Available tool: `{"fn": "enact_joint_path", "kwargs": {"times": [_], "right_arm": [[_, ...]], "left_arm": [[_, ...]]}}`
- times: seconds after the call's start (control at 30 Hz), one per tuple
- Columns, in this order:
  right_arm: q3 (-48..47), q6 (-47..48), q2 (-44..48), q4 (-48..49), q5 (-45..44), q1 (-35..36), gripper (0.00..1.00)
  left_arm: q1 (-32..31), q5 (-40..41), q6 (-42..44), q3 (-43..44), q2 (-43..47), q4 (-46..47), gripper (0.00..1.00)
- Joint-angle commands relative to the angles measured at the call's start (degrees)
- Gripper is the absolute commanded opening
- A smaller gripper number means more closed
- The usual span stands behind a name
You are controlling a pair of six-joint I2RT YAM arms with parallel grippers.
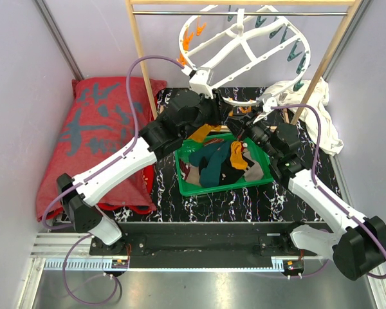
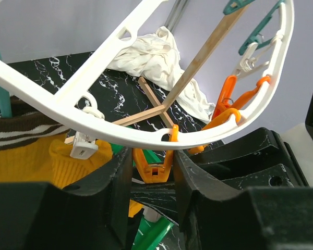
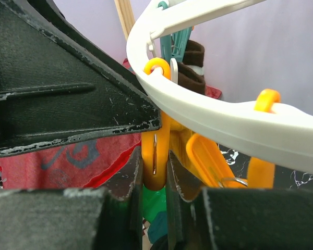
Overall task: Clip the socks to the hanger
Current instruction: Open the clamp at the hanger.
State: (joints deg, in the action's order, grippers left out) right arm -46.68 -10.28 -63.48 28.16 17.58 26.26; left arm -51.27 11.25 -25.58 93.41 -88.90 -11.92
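Left gripper [image 2: 152, 174] pinches an orange peg [image 2: 152, 162] that hangs from the lowest stretch of the white hanger [image 2: 120, 136], its fingers [image 2: 120, 182] part open and pressed against both sides of the peg. The right gripper [image 3: 155, 179] is narrowed onto a yellow-orange peg [image 3: 155, 151] under the rim, with the peg wedged between its two pads. Whether both arms hold one peg cannot be told.

From above, the hanger sits tilted inside the wooden rack [image 1: 140, 58], at 12 o'clock from a green basket [image 1: 225, 187] on the black marble table [image 1: 199, 206]. The socks [image 1: 222, 161] lie heaped in that basket, dark teal and mustard among them. In the left wrist view a mustard sock [image 2: 26, 161] with a striped cuff shows at 9 o'clock from the held peg.

A white cloth [image 1: 321, 109] lies at 2 o'clock from the basket, and a red cloth [image 1: 96, 135] at 9 o'clock.
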Motion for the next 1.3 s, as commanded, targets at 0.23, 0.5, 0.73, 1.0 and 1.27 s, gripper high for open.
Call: {"fn": "enact_joint_path", "kwargs": {"times": [0.23, 0.5, 0.73, 1.0, 1.27], "right_arm": [[-2.10, 2.63, -0.50, 1.19, -0.88, 2.04, 0.03], [-2.63, 3.34, -0.76, 0.49, -1.59, 2.57, 0.04], [-1.84, 2.55, 0.38, -1.09, -4.39, 2.57, 0.23], [1.40, -2.62, 6.61, -7.76, -12.65, 2.65, 0.60], [8.25, -11.23, 14.26, -22.70, -22.68, 2.65, 0.65]], "left_arm": [[0.20, 1.32, -0.26, 3.19, -1.36, 3.49, 0.38], [0.20, 1.50, 0.01, 3.71, -2.15, 3.13, 0.35], [0.20, 1.94, 1.76, 3.80, -1.98, 3.13, 0.10], [0.20, 2.29, 4.05, 3.28, -1.80, 4.01, 0.09], [0.20, 2.55, 4.23, 2.31, -1.01, 5.68, 0.10]]}}
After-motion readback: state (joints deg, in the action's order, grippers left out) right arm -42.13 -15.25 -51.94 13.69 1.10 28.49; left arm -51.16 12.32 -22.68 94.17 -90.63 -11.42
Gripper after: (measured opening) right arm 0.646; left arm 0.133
